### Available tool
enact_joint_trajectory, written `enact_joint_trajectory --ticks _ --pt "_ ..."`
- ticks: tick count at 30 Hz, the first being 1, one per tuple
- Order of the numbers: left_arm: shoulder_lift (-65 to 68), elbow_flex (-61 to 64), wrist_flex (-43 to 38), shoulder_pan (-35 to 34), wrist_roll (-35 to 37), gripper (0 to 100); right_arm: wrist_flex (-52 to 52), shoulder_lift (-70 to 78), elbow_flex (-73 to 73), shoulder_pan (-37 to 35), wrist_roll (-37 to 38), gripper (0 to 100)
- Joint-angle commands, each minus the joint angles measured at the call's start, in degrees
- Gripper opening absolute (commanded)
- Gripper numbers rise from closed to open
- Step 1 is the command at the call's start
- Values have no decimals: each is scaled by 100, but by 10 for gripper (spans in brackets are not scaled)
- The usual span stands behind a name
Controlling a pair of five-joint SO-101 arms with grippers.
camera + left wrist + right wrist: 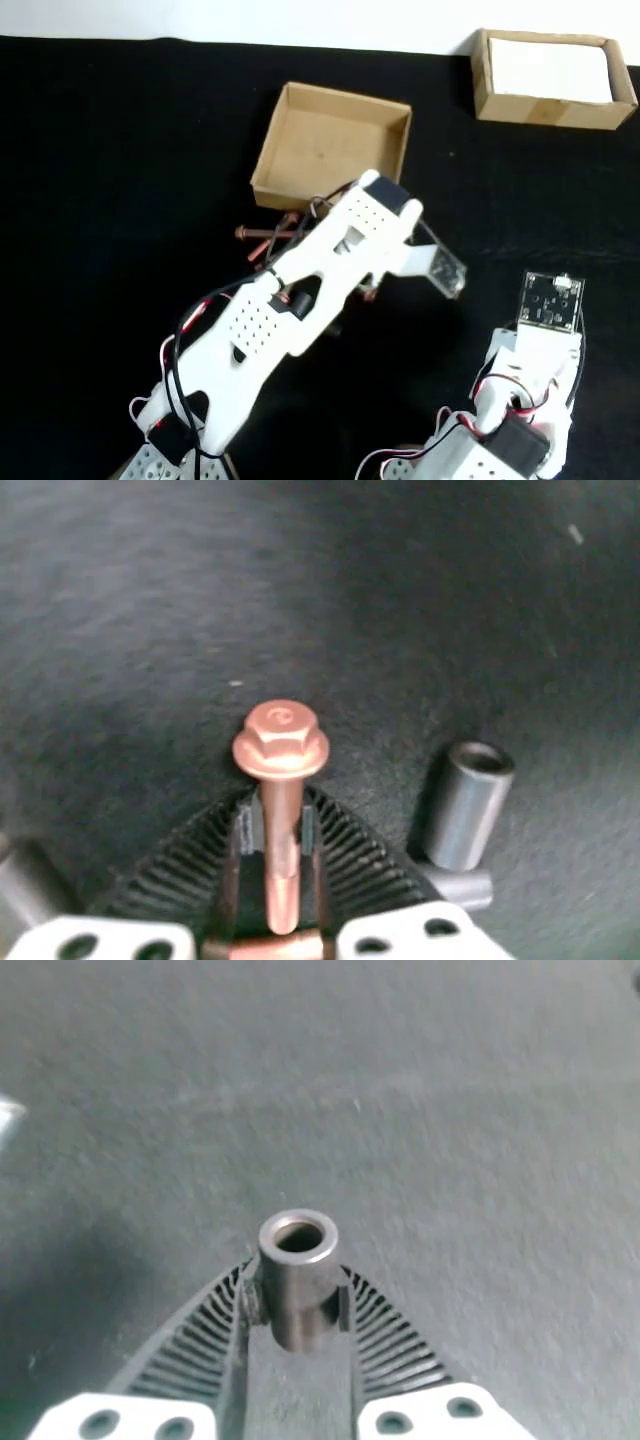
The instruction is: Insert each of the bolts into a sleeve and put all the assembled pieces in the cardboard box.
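Observation:
My left gripper point(280, 830) is shut on the shank of a copper bolt point(280, 745), whose hex head sticks out past the fingertips above the black mat. A grey sleeve point(466, 805) lies beside it on the mat, with a second sleeve point(456, 888) just behind. My right gripper point(298, 1305) is shut on another grey sleeve point(298, 1270), its open bore facing the camera. In the high view the left arm point(340, 250) stretches toward the open cardboard box point(330, 145), and the right arm point(530, 380) sits at the lower right. Loose copper bolts point(265, 238) lie just in front of the box.
A second cardboard box point(480, 75) with a white sheet inside stands at the back right, at the edge of the black mat. Red and black cables run along the left arm.

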Motion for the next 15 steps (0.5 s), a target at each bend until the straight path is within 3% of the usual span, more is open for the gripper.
enact_joint_trajectory --ticks 1,5,8,15 --pt "-585 -558 -9 -13 1240 8 -242 -40 92 -312 26 7" --pt "-1455 -840 -9 4 3147 8 -347 -40 57 -664 -185 7" --pt "-2237 -840 -9 -163 4501 8 -681 -48 22 -1138 -1178 7" --pt "-3565 -848 -9 -611 6567 8 -1411 -48 -75 -2571 -3411 7"
